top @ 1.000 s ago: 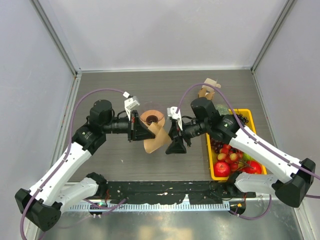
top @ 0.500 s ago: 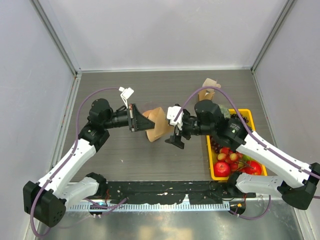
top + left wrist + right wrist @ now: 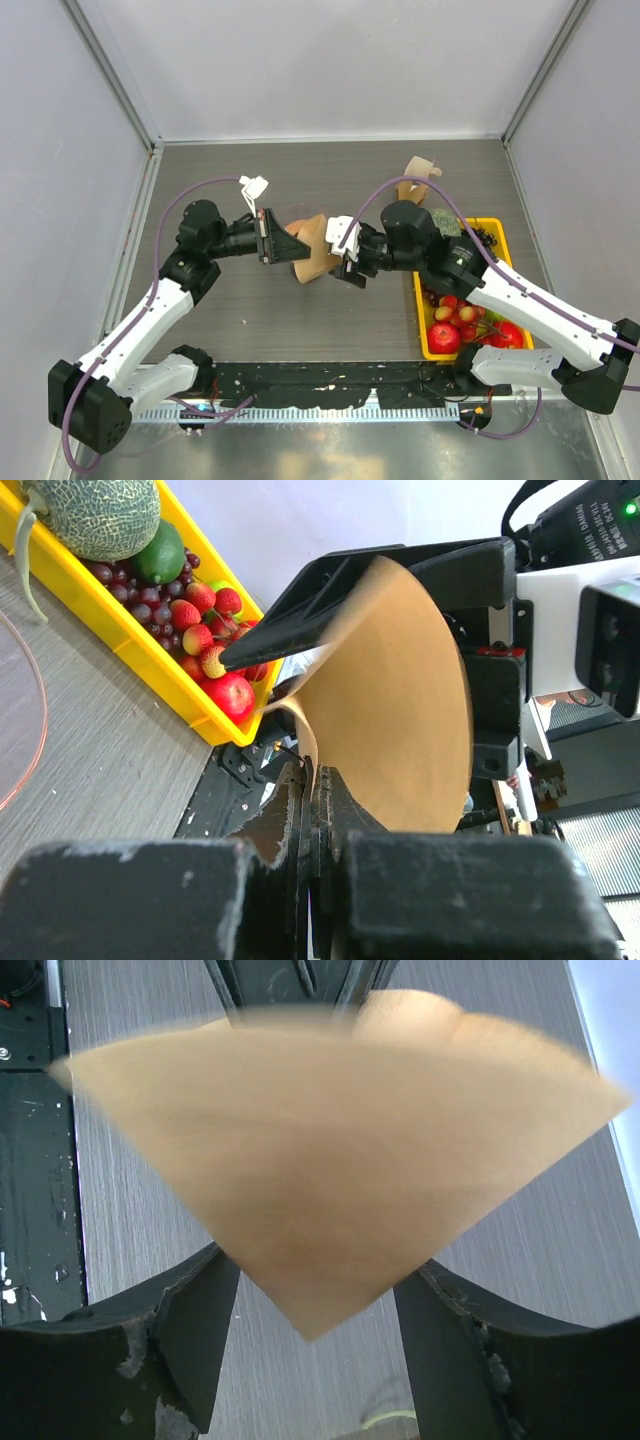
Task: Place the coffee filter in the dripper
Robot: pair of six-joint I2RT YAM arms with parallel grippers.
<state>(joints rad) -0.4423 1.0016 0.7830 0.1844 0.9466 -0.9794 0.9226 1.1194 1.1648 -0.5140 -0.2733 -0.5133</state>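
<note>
grey wood-grain table (image 3: 230, 190), pale walls (image 3: 330, 70); left pincer (image 3: 285, 246) clamps coffee filter (image 3: 318, 252); right pincer (image 3: 343, 264) spread wide.

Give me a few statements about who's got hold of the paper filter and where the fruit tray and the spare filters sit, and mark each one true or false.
1. The left gripper is pinched on the coffee filter. True.
2. The right gripper is clamped shut on the filter. False: its jaws stand open, with the filter's pointed tip between them.
3. The filter lies flat on the table. False: the left gripper holds it up off the table.
4. The yellow tray holds fruit and sits on the right arm's side. True.
5. The bunch of spare filters is inside the tray. False: it sits on the table beyond the tray's far end.
</note>
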